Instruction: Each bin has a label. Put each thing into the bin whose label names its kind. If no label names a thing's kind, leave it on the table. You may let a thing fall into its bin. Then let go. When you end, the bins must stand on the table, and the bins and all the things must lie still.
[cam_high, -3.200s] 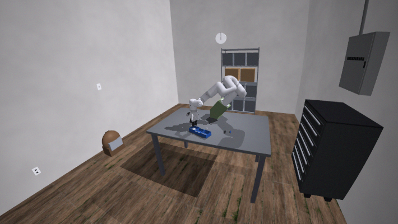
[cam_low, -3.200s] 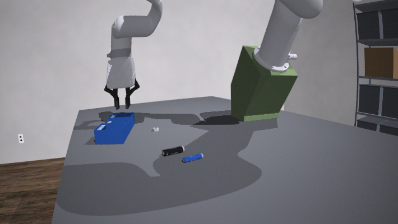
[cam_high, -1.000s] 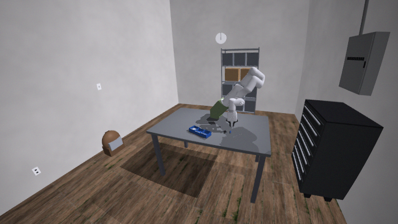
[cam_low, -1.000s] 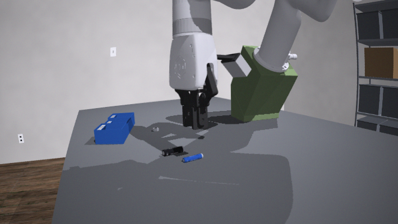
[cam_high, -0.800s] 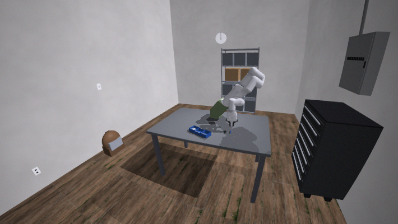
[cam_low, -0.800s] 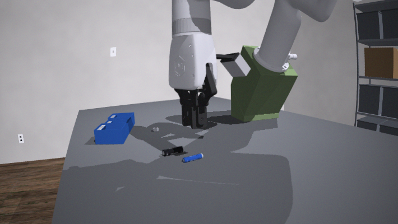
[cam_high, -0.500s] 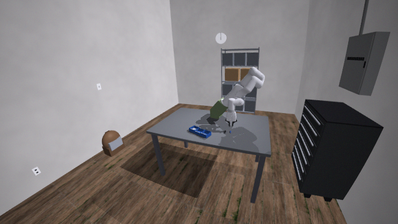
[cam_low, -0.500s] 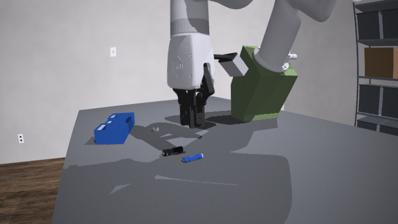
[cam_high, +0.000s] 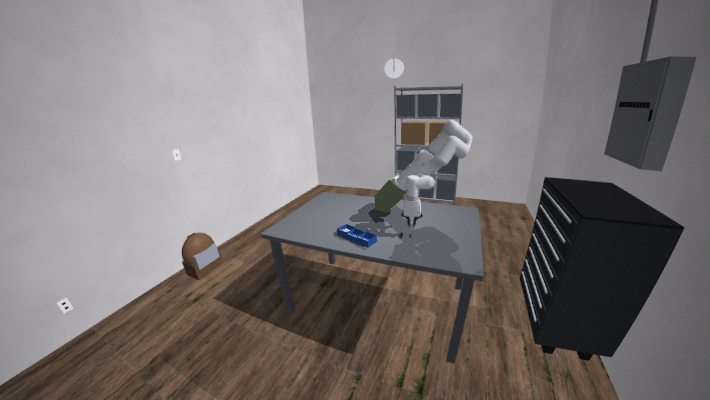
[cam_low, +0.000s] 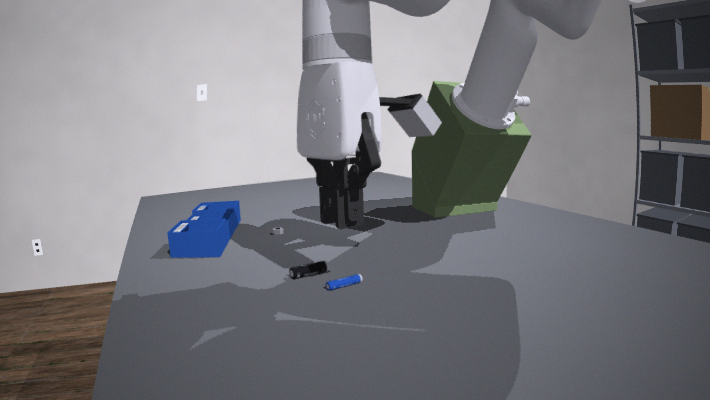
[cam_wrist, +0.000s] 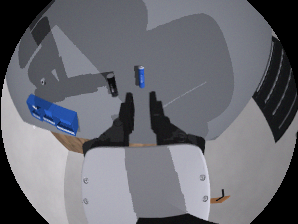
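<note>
Pincer (cam_low: 341, 212) narrowed and gripping nothing, black cell (cam_low: 308, 270), blue cell (cam_low: 344, 282) and nut (cam_low: 277, 230) unsorted on the bench (cam_low: 550, 300), bins (cam_low: 204, 229) at nine o'clock.
</note>
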